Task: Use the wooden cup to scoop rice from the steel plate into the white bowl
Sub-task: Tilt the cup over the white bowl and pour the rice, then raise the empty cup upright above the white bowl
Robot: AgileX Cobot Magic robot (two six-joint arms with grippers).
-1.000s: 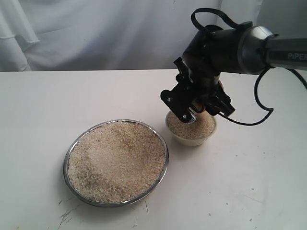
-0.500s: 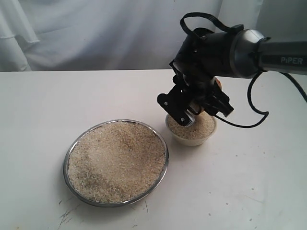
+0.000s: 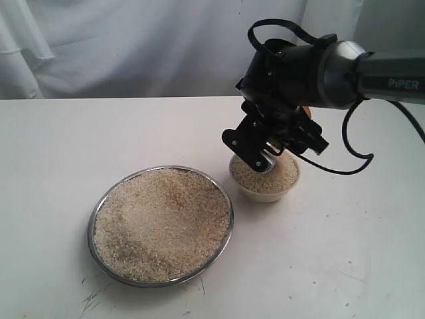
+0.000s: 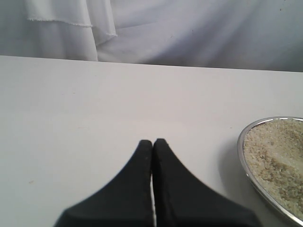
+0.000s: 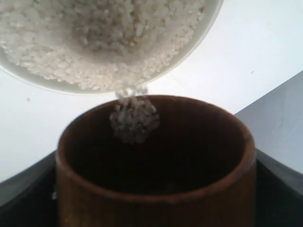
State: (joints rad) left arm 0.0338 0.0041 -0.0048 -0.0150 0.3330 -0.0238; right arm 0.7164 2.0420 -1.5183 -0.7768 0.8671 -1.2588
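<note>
The steel plate [image 3: 91, 229] lies at the front left, heaped with rice [image 3: 161, 222]. Right of it stands the white bowl [image 3: 265, 195], filled with rice [image 3: 279, 177] almost to the rim. My right gripper [image 3: 273, 150] hangs over the bowl's far side, shut on the wooden cup [image 5: 156, 189]. The cup is tipped mouth-down toward the bowl [image 5: 198, 41], a last clump of grains [image 5: 135, 118] at its lip and its dark inside nearly bare. In the exterior view the gripper hides the cup. My left gripper [image 4: 152, 142] is shut on nothing, high over the table beside the plate's rim [image 4: 242, 156].
White cloth [image 3: 133, 46] hangs behind the table's far edge. The right arm's black cable [image 3: 355, 156] loops down toward the table right of the bowl. Bare white tabletop [image 3: 332, 259] lies in front of the bowl and left of the plate.
The right gripper with the cup has risen a little over the bowl and turned slightly. Plate, bowl and left gripper stay put.
</note>
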